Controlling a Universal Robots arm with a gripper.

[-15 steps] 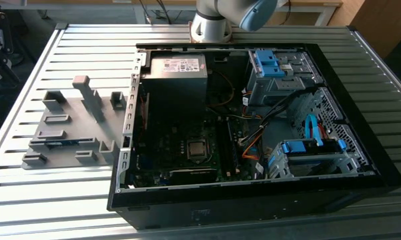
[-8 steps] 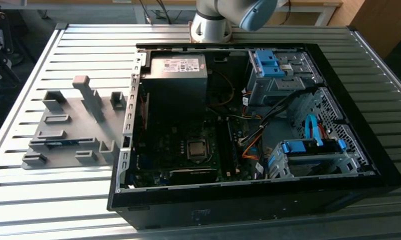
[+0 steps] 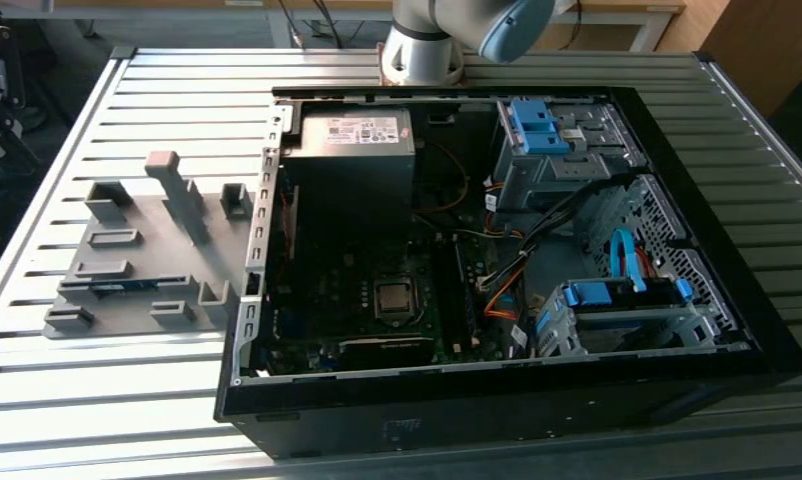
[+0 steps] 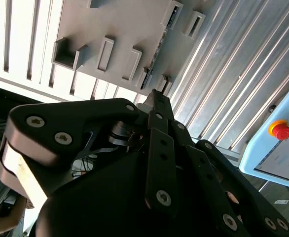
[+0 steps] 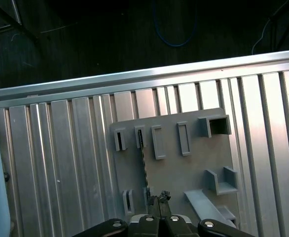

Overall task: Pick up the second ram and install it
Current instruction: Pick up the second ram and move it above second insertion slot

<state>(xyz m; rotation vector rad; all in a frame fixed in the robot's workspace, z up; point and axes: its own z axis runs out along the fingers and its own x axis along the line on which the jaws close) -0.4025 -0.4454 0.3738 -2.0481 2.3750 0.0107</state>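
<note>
Right, the view from my desk:

Table (image 3: 108, 400): ribbed aluminium slats that carry everything.

PC case (image 3: 441, 400): it lies open on its side with the motherboard facing up and the CPU socket (image 3: 394, 298) in the middle. I take the dark strips just beside the socket, toward the exterior view's right, for the memory slots. I cannot tell whether one is filled.

Fixture (image 5: 184, 173): a grey slotted tray just beside the case, on the exterior view's left.

Pendant (image 4: 277, 148): pale blue, with a red stop button (image 4: 281, 131), at the table's edge.

Gripper (image 5: 159, 198): it hangs above the fixture, apart from it. In both wrist views the fingertips (image 4: 156, 95) are pressed together with nothing between them.

Second ram (image 5: 143, 163): it stands on edge in the fixture's slots, thin and edge-on to me, untouched and nearly in line with the fingertips. In the exterior view it is a bluish strip (image 3: 114, 284).

Doing it well: I judge the fingers must spread first. They should then straddle the stick across its flat faces near mid-length, square to the board, so it lifts straight without wedging in the slots. A light pinch should do, since the board is thin.

Writing: there is a white label (image 3: 357, 128) on the power supply, and I cannot make out its print. The pendant carries some print too, which I leave unread.
</note>
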